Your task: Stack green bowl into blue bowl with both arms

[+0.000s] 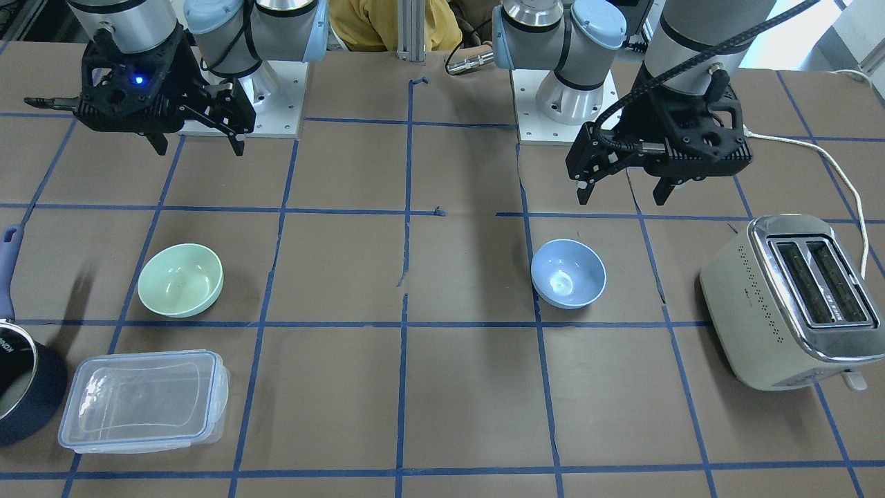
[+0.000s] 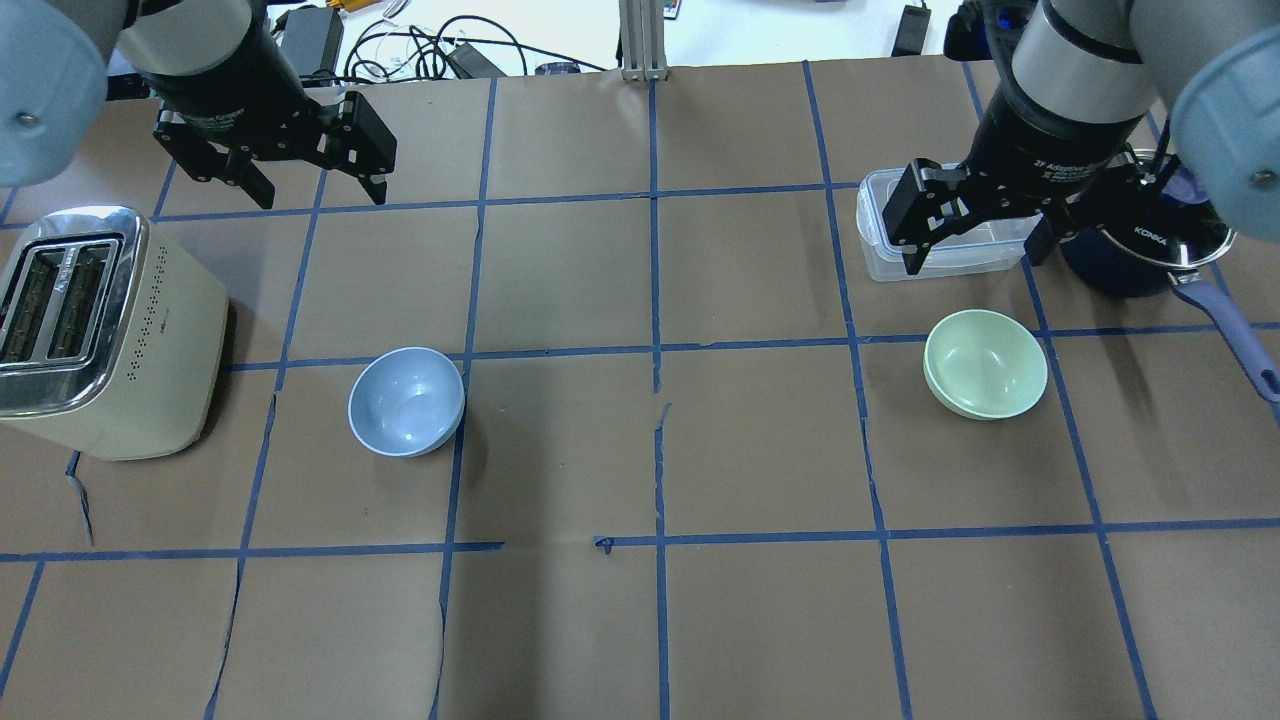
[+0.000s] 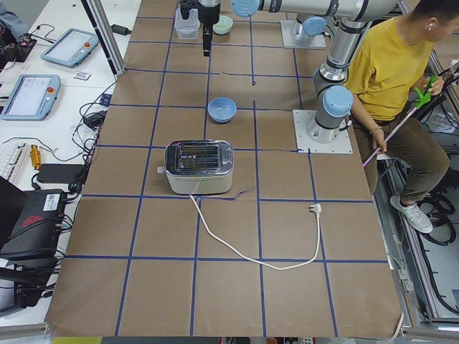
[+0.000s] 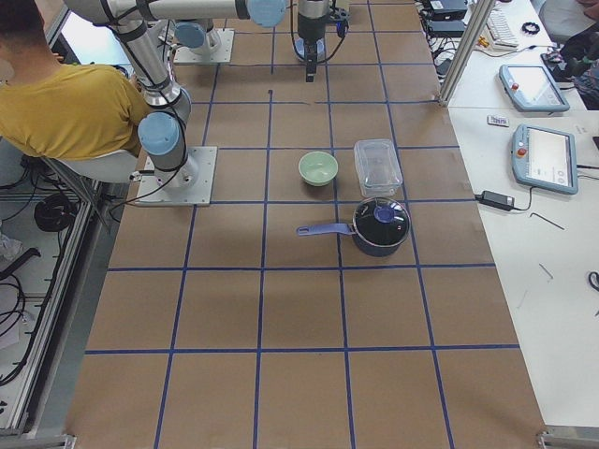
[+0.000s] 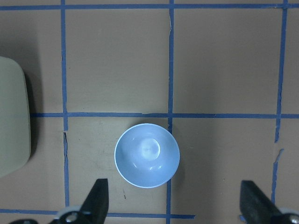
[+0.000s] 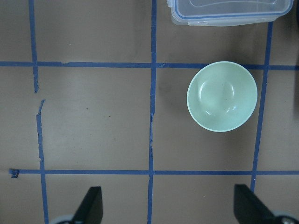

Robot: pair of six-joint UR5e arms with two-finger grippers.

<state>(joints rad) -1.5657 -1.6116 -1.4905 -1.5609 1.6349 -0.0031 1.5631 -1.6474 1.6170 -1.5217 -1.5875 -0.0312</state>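
The pale green bowl (image 1: 180,279) sits upright on the table on my right side, also in the overhead view (image 2: 985,363) and the right wrist view (image 6: 222,96). The pale blue bowl (image 1: 568,273) sits upright on my left side, also in the overhead view (image 2: 407,401) and the left wrist view (image 5: 147,155). My right gripper (image 1: 199,146) hangs open and empty high above the table, back from the green bowl. My left gripper (image 1: 622,194) hangs open and empty, high and back from the blue bowl. The bowls are far apart.
A cream toaster (image 1: 788,297) stands outboard of the blue bowl, its white cord (image 3: 251,251) trailing off. A clear lidded container (image 1: 142,401) and a dark navy pot (image 1: 21,387) with a long handle lie beyond the green bowl. A person in yellow (image 3: 391,68) sits behind the robot.
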